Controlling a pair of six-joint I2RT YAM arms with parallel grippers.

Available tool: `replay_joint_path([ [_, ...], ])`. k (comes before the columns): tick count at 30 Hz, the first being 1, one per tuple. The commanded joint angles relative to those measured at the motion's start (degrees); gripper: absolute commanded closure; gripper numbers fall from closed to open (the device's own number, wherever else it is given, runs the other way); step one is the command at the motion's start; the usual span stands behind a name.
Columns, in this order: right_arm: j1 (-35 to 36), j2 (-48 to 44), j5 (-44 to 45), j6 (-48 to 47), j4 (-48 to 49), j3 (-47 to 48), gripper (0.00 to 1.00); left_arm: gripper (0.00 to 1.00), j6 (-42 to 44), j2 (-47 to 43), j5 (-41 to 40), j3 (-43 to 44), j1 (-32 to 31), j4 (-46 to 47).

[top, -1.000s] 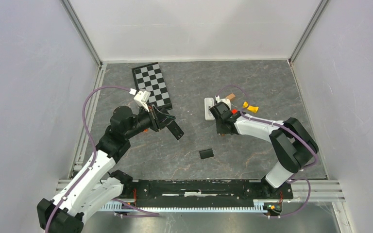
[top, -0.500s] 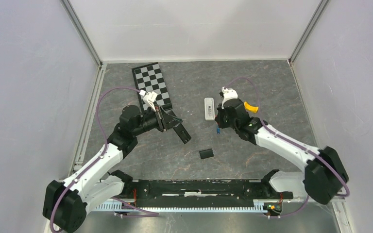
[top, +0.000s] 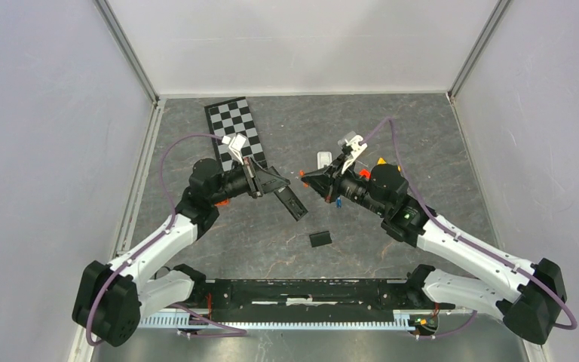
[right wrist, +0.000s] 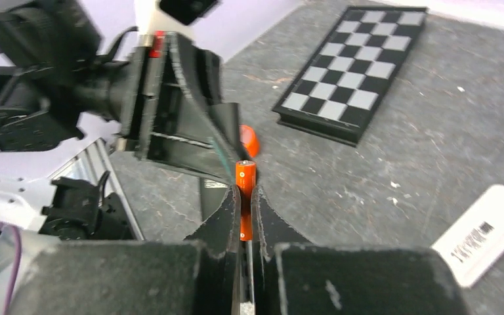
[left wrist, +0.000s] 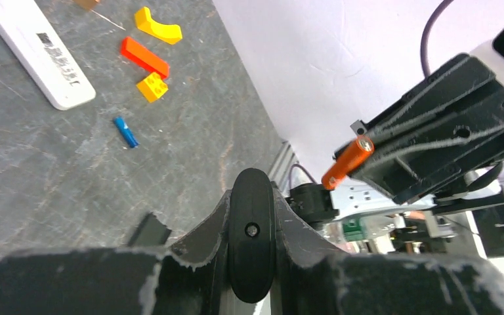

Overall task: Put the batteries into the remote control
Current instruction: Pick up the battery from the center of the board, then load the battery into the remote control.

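My left gripper [top: 262, 182] is shut on the black remote control [top: 291, 201] and holds it above the table, pointing toward the right arm. The left wrist view shows the remote [left wrist: 252, 244] end-on, clamped by both fingers. An orange battery [top: 301, 174] sticks out of my right gripper [top: 307, 178], which is shut on it close to the remote's free end. The right wrist view has that battery [right wrist: 245, 187] upright in the jaws, right in front of the remote [right wrist: 218, 139]. A blue battery [top: 338, 202] lies on the table, also seen as the blue battery [left wrist: 125, 131].
A small black cover [top: 320, 239] lies on the table toward the arm bases. A white flat bar with a barcode label [left wrist: 36, 49] lies beside yellow, red and orange blocks [left wrist: 146, 58]. A chessboard [top: 235, 133] sits at the back left.
Both arms swung toward the middle. The right gripper rose from beside the blocks with the orange battery and now faces the remote, which the left gripper carried rightward.
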Motion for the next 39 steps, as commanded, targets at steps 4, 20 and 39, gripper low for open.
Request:
replay_joint_path([
  [4,1.98,-0.36,-5.66,-3.71,5.24,-0.96,0.98,0.98,-11.72,1.51,3.29,2.32,0.57,7.95],
  [20,3.55,1.01,-9.46,-5.71,2.52,-1.4,0.98,0.98,-17.94,3.66,2.18,2.73,1.49,11.11],
  [39,3.8,1.67,-9.93,-5.55,-0.4,-2.82,0.9,0.98,-20.77,3.33,2.15,2.51,1.99,13.88],
])
